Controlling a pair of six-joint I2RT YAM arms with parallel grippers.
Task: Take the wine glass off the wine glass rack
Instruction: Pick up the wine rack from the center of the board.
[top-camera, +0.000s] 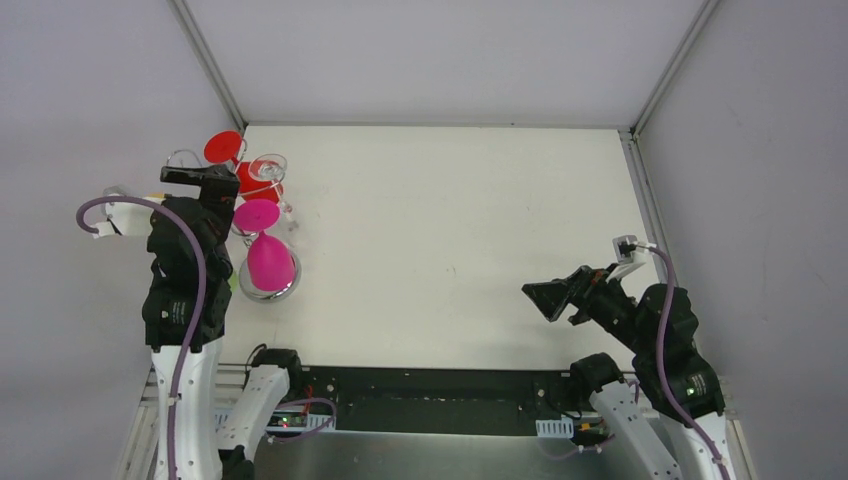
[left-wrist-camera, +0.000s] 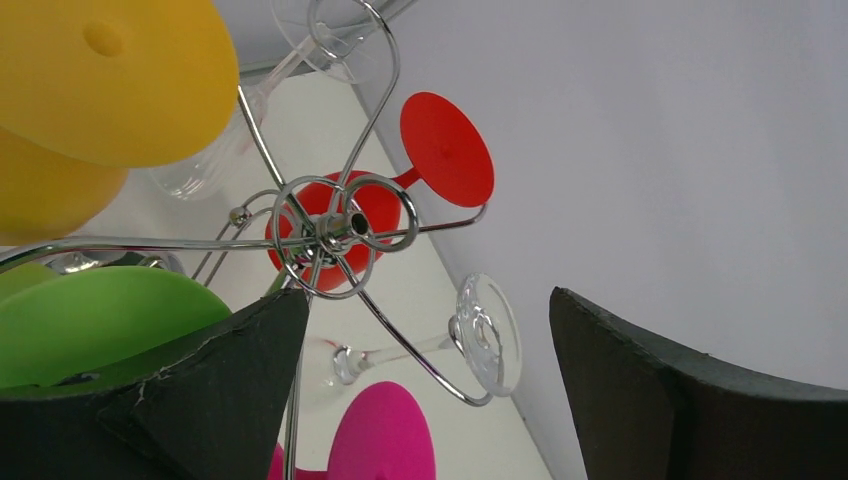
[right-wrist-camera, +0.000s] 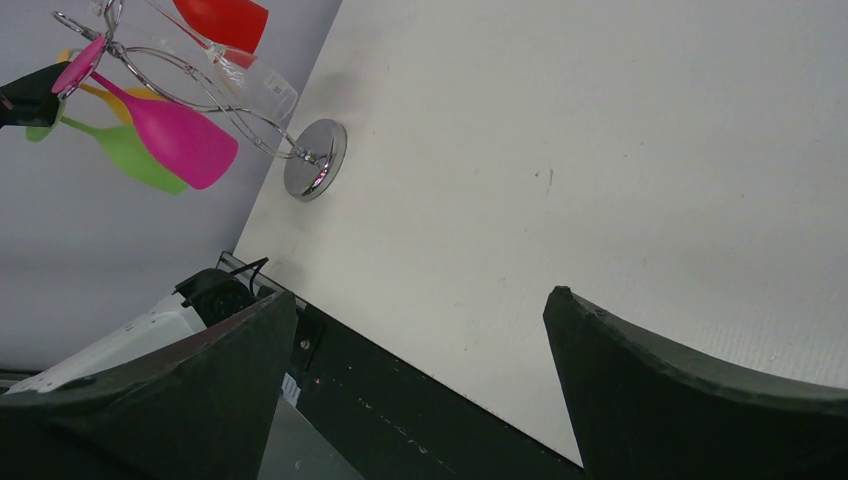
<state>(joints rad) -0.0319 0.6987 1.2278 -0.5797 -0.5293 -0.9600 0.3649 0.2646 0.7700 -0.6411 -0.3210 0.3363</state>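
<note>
My left fingers (left-wrist-camera: 200, 400) stand apart over the wine glass rack (left-wrist-camera: 335, 235), one covering part of the green glass (left-wrist-camera: 90, 320). My right fingers (right-wrist-camera: 680, 400) are apart too

Left hand (left-wrist-camera: 428, 310) far forward on its side, fingers apart; right hand (right-wrist-camera: 420, 305) nearer its base, fingers likewise apart.

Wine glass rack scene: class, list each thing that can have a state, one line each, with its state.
wine glass rack, upright, loaded
pink glass, hanging upside down
red glass, hanging
clear glass, hanging
green glass, hanging
yellow glass, hanging
left gripper, open, empty
right gripper, open, empty
</note>
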